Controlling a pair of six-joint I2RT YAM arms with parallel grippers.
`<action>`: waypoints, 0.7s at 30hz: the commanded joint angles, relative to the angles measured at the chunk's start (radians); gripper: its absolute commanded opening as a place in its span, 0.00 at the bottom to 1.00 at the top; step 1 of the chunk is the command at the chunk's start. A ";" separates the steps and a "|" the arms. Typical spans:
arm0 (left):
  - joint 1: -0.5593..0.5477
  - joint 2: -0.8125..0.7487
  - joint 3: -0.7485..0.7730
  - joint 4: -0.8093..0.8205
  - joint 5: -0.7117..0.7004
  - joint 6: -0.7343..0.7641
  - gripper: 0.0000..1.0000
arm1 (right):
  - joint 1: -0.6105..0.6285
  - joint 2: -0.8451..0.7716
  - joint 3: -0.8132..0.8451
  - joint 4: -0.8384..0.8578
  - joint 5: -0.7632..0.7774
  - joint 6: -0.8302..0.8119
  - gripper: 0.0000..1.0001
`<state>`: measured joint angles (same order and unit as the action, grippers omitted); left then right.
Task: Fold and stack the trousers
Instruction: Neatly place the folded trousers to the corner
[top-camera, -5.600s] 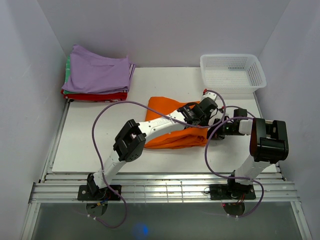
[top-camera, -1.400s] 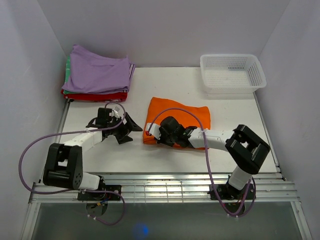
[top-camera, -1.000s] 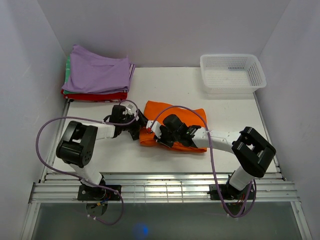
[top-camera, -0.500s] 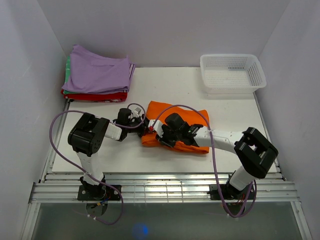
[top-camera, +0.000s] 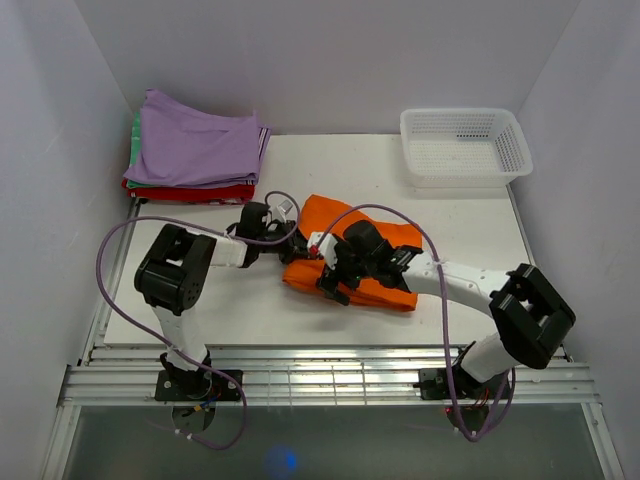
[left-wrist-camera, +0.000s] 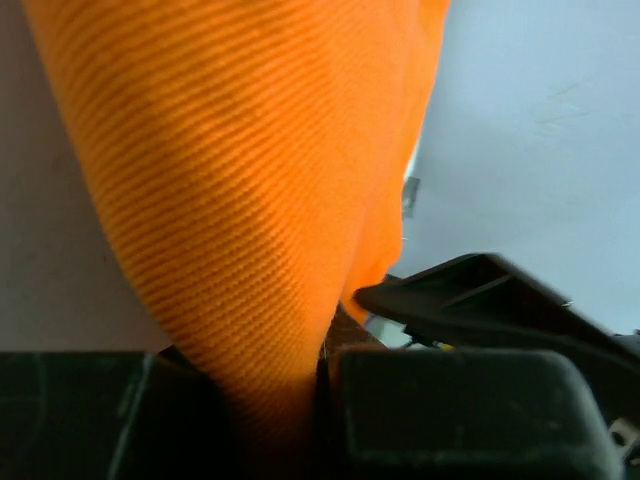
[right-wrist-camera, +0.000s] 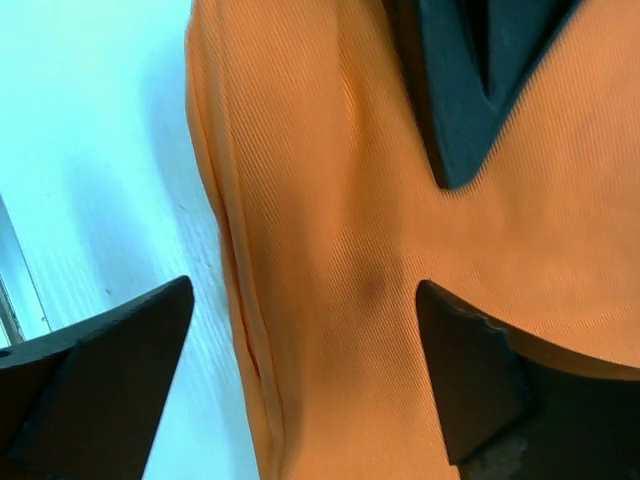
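The orange trousers (top-camera: 395, 228) lie folded in a thick bundle at the middle of the white table (top-camera: 200, 300). My left gripper (top-camera: 285, 243) reaches in from the left, shut on the bundle's left edge. In the left wrist view the orange cloth (left-wrist-camera: 240, 200) runs down between the pads and my left gripper (left-wrist-camera: 320, 370) pinches it. My right gripper (top-camera: 335, 277) hovers over the bundle's front left part. In the right wrist view the right gripper (right-wrist-camera: 300, 350) is open, its fingers (right-wrist-camera: 110, 350) spread wide above the orange cloth (right-wrist-camera: 320, 200), holding nothing.
A stack of folded garments with a lilac one (top-camera: 195, 150) on top sits at the back left corner. A white mesh basket (top-camera: 465, 145) stands at the back right. Metal rails (top-camera: 320, 380) run along the near edge. Purple cables loop over both arms.
My left gripper has closed on the trousers' left edge. My right gripper has let go of the cloth, opened wide and shifted to the left.
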<state>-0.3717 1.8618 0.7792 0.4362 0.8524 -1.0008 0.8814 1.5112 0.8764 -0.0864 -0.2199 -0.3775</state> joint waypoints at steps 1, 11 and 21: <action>-0.022 -0.073 0.313 -0.456 -0.094 0.388 0.00 | -0.164 -0.092 -0.011 -0.050 -0.048 0.006 0.99; -0.033 0.217 1.248 -1.220 -0.636 0.988 0.00 | -0.504 -0.232 0.019 -0.226 -0.070 -0.116 0.93; -0.035 0.166 1.502 -1.205 -0.786 1.252 0.00 | -0.549 -0.253 0.065 -0.274 -0.056 -0.133 0.92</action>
<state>-0.3985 2.1601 2.2547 -0.8314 0.1368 0.1150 0.3359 1.2823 0.8852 -0.3408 -0.2649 -0.4965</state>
